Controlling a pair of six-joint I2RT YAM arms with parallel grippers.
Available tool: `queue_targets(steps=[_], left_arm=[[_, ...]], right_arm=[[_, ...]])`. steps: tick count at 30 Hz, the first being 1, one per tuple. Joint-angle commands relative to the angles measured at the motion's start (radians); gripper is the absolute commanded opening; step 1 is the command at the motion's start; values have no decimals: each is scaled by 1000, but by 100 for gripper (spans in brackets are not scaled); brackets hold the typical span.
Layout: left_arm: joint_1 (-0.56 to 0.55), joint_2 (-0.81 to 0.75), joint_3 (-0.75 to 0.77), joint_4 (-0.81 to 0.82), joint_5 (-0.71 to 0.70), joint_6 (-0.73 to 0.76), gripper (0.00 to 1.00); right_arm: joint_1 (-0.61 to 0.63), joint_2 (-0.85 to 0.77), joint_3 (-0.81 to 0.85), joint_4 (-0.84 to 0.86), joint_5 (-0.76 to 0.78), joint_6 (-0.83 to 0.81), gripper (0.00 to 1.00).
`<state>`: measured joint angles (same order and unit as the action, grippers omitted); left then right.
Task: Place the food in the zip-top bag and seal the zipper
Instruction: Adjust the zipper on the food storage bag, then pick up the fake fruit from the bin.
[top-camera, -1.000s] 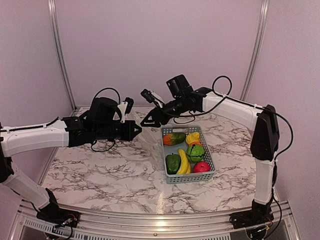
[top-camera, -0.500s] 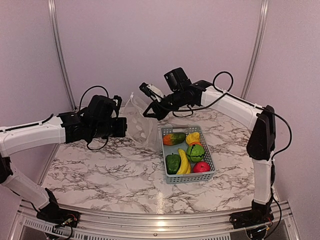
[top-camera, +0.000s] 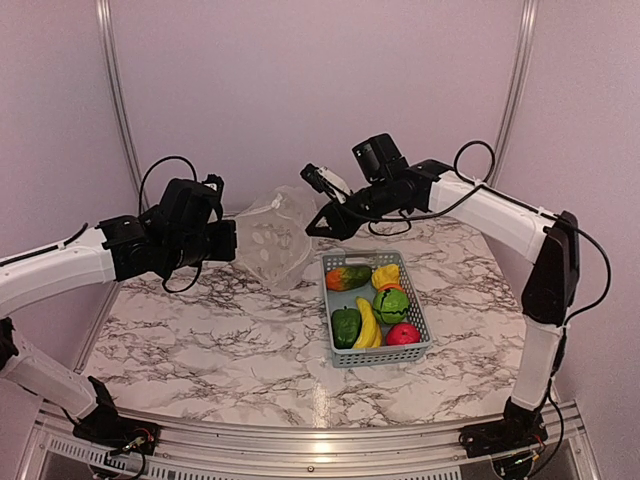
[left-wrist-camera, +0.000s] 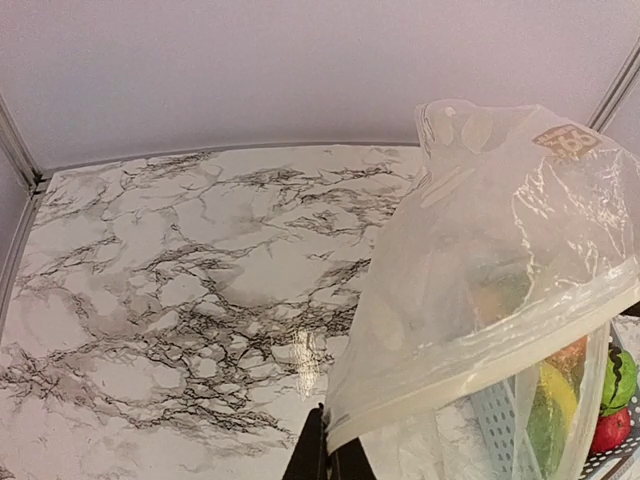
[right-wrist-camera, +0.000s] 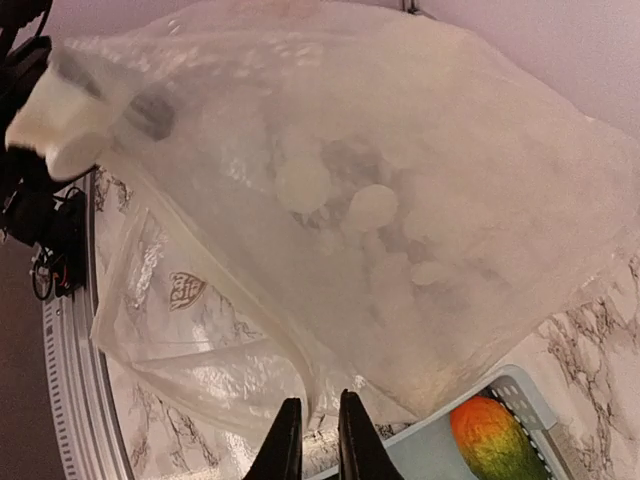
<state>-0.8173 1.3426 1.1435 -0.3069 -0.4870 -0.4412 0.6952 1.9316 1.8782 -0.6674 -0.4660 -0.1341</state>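
The zip-top bag (top-camera: 272, 238) hangs in the air between my two grippers, clear with white dots, and empty. My left gripper (top-camera: 228, 243) is shut on its left mouth edge; in the left wrist view the jaws (left-wrist-camera: 335, 455) pinch the zipper (left-wrist-camera: 480, 345). My right gripper (top-camera: 318, 228) is opening at the bag's right edge, which runs between its fingers (right-wrist-camera: 318, 440). The bag (right-wrist-camera: 400, 200) fills the right wrist view. The food lies in the light-blue basket (top-camera: 380, 355): orange-green piece (top-camera: 348, 277), yellow piece (top-camera: 386, 275), green ball (top-camera: 390, 305), dark green pepper (top-camera: 346, 326), banana (top-camera: 368, 325), red apple (top-camera: 403, 334).
The basket stands right of centre on the marble table (top-camera: 200, 340), just below and right of the hanging bag. The back wall and two metal posts (top-camera: 118, 110) close the far side. Cables loop from both wrists. A metal rail (top-camera: 300, 440) runs along the near edge.
The left gripper has lifted the bag off the table. The left arm drew back to the left and the right arm moved right, with the bag between them.
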Motion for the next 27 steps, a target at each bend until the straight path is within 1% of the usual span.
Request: queue_targets(steps=[1,2,4,6,8,10,13,15,18,21,27], left_arm=[[3,-13,-11,48,78,43,0],[3,-16,-10,49,94,49,0],[3,-22,0,34,111,63,0],[3,-26,21,-6,110,82,0],[3,-33,49,-59,102,104,0],[3,-44,76,-112,88,131,0],[3,-57,117,-192,77,161,0],[3,-60,135,-230,90,169,0],[3,-68,136,-252,110,161,0],[3,-68,120,-242,120,151,0],[3,-53,90,-204,158,131,0]], right_arm=[[-21,-68,-46,4,-297,-18,17],[-26,-80,-52,7,-313,-24,21],[-43,-95,-52,-10,-349,-59,25],[-62,-100,-43,-64,-355,-133,28],[-81,-103,-51,-126,-329,-227,29],[-95,-115,-87,-175,-244,-332,31],[-100,-165,-201,-180,-51,-467,36],[-107,-199,-287,-156,52,-519,44],[-111,-231,-385,-140,175,-578,51],[-113,-242,-460,-120,254,-595,55],[-113,-231,-520,-115,340,-577,61]])
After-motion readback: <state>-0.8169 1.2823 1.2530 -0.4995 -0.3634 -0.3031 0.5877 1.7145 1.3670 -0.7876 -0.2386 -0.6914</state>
